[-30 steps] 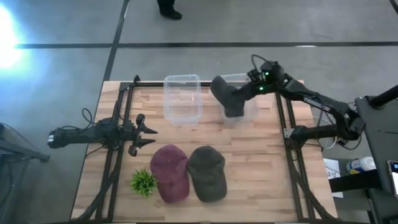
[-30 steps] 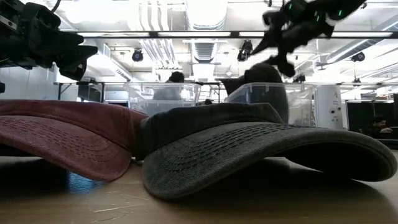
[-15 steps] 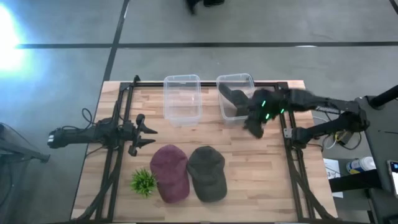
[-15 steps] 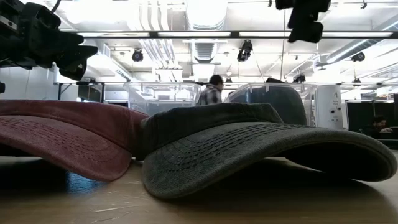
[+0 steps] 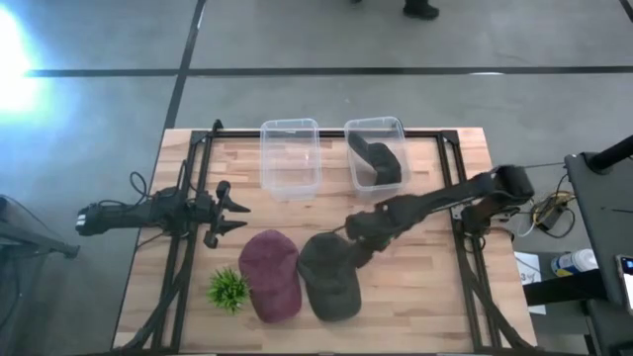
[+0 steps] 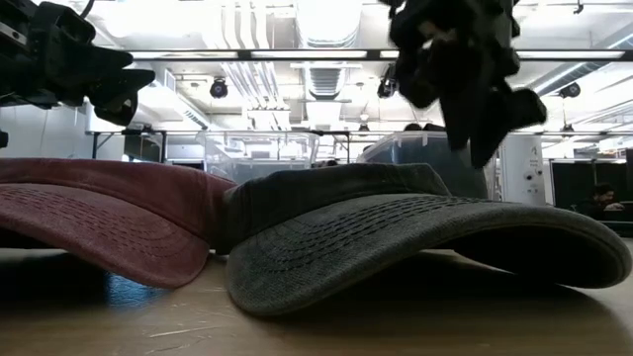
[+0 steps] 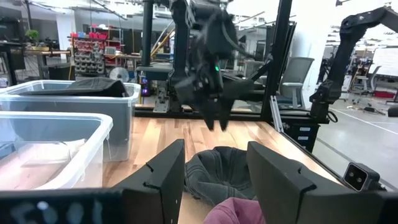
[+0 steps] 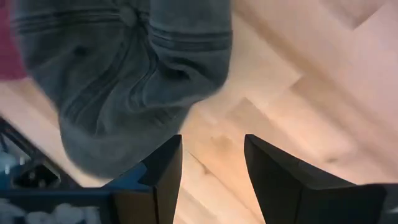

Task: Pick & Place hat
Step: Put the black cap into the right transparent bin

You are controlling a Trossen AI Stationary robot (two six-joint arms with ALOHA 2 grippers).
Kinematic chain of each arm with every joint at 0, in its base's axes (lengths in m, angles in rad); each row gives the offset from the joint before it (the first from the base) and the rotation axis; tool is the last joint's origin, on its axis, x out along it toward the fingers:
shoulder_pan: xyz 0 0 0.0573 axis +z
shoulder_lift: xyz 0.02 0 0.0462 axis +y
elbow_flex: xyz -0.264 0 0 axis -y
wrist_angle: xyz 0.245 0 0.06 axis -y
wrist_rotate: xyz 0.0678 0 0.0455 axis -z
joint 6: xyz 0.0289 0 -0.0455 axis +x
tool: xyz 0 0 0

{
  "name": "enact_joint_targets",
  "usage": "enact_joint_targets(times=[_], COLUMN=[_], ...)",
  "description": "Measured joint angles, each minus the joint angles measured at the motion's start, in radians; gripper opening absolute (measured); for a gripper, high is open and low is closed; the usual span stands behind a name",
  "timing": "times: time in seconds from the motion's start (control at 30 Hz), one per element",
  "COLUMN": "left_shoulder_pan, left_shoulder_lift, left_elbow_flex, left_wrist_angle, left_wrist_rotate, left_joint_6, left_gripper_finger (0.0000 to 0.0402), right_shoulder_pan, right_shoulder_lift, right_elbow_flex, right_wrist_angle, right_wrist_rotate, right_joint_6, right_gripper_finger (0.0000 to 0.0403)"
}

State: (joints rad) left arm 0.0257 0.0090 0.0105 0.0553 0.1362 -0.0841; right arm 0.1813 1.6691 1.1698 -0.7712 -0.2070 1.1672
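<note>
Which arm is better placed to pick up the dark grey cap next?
Right. The right gripper hangs open just above the dark grey cotton cap, while the left gripper waits near the table's left rail, beyond the maroon cap.

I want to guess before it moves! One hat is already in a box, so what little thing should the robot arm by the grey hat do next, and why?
Probably lower the right gripper onto the grey hat. Its fingers are open and empty, hovering at the hat's edge, not touching. The black hat already lies in its bin, and the left gripper waits aside.

Robotics lab: exposed ceiling ducts, equipment shelves, office chair, concrete floor.
</note>
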Motion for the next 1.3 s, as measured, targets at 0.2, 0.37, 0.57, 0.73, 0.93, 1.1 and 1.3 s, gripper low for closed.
enact_joint_targets(times=[0.2,0.37,0.57,0.73,0.93,1.1,1.3], left_shoulder_pan=[-0.001,-0.001,-0.001,-0.001,-0.001,-0.001,-0.001], left_shoulder_lift=[0.000,0.001,0.005,0.005,0.007,0.007,0.011], left_elbow_flex=[0.000,0.000,0.000,0.000,0.000,0.000,0.000], left_wrist_angle=[0.003,0.004,0.004,0.004,0.004,0.004,0.003], left_wrist_rotate=[-0.001,0.001,0.001,0.001,0.001,0.001,0.001], left_joint_6=[-0.008,-0.074,-0.074,-0.074,-0.074,-0.073,-0.073], left_gripper_finger=[0.0168,0.0168,0.0168,0.0168,0.0168,0.0168,0.0168], right_shoulder_pan=[-0.001,-0.012,-0.023,-0.020,-0.019,-0.016,-0.011], right_shoulder_lift=[0.053,0.006,0.042,0.099,0.150,0.216,0.269], right_elbow_flex=[-0.001,-0.002,-0.016,-0.013,-0.013,-0.013,-0.011], right_wrist_angle=[0.077,0.114,0.145,0.181,0.197,0.236,0.340], right_wrist_rotate=[-0.011,0.028,0.024,-0.007,-0.013,-0.062,-0.111], right_joint_6=[0.091,0.143,0.219,0.249,0.271,0.272,0.267], right_gripper_finger=[0.0169,0.0173,0.0220,0.0266,0.0274,0.0238,0.0175])
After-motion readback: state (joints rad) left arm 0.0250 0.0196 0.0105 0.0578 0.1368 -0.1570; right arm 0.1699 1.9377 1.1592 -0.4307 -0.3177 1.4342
